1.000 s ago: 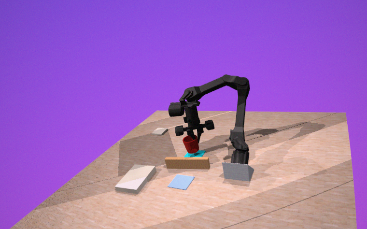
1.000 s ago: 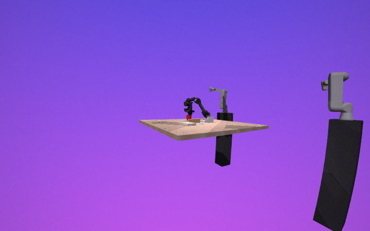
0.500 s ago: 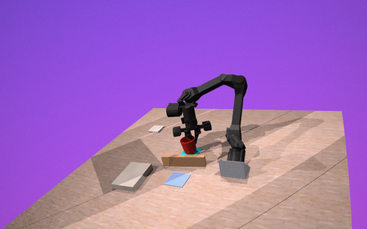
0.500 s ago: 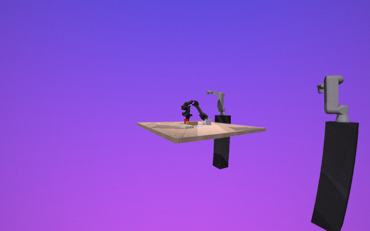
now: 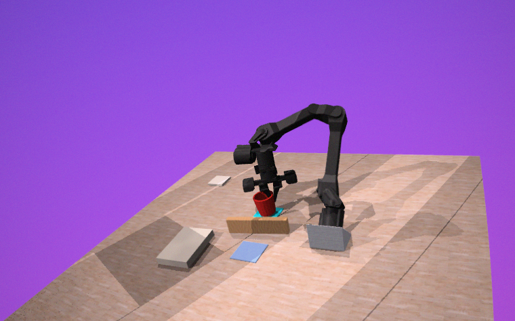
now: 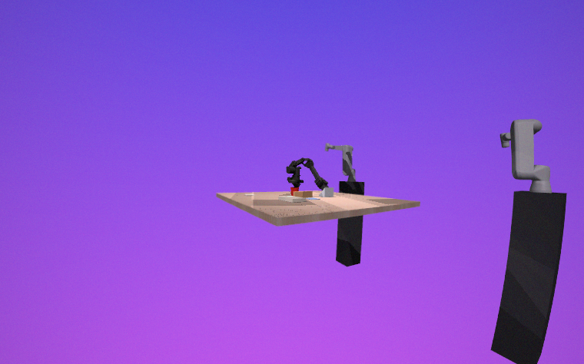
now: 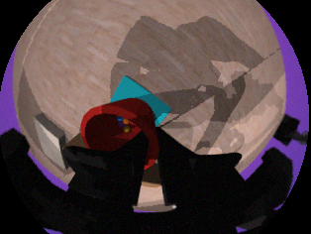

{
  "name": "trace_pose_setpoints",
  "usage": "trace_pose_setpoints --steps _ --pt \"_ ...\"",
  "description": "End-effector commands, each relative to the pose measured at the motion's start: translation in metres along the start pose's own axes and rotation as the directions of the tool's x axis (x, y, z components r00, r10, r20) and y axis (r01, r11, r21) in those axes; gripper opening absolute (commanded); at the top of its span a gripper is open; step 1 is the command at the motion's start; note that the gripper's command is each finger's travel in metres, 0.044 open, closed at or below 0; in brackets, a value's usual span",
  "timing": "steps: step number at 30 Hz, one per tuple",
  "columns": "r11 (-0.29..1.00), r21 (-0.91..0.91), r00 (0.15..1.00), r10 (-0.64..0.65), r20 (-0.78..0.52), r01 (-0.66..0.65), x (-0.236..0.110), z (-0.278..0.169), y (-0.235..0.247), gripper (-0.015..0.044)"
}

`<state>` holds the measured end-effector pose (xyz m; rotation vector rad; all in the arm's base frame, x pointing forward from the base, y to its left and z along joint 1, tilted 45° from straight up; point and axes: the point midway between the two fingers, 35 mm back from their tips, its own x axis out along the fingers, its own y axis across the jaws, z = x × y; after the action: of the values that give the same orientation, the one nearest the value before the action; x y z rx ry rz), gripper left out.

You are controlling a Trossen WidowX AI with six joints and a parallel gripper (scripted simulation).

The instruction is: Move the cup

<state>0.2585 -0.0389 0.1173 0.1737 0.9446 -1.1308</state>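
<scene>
The tool [image 5: 268,194] is clamped narrow on the rim of the red cup [image 5: 264,204], one finger inside the wall and one outside. The cup stands upright on the cyan pad [image 5: 278,211], near the middle of the table [image 5: 411,271], just behind the wooden block [image 5: 257,225]. From the wrist view, marbles [image 7: 123,125] sit at the bottom of the cup. The light blue pad [image 5: 249,251] lies on the block's other side, toward the near edge, beside a grey slab [image 5: 185,246].

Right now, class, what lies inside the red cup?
Inside the red cup, the wrist view shows a few small coloured marbles. The pincer's dark fingers cover its near rim.
</scene>
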Motion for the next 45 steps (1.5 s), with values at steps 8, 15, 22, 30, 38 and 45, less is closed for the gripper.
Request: trace_pose_setpoints --steps 8,15,22,30,38,45 --pt "1.0 0.001 1.0 0.0 0.0 0.0 0.0 0.0 0.0 0.0128" --pt "1.0 0.0 1.0 0.0 -0.001 0.0 -0.005 0.0 0.001 0.0128" --pt "1.0 -0.002 1.0 0.0 -0.001 0.0 -0.014 0.0 0.001 0.0128" --pt "1.0 -0.004 1.0 -0.001 -0.002 0.001 -0.024 -0.001 0.001 0.0128" --pt "1.0 -0.006 1.0 -0.002 -0.001 0.002 -0.034 -0.001 0.001 0.0128" --pt "1.0 -0.008 1.0 -0.004 0.0 0.004 -0.042 -0.002 0.0 0.0128"
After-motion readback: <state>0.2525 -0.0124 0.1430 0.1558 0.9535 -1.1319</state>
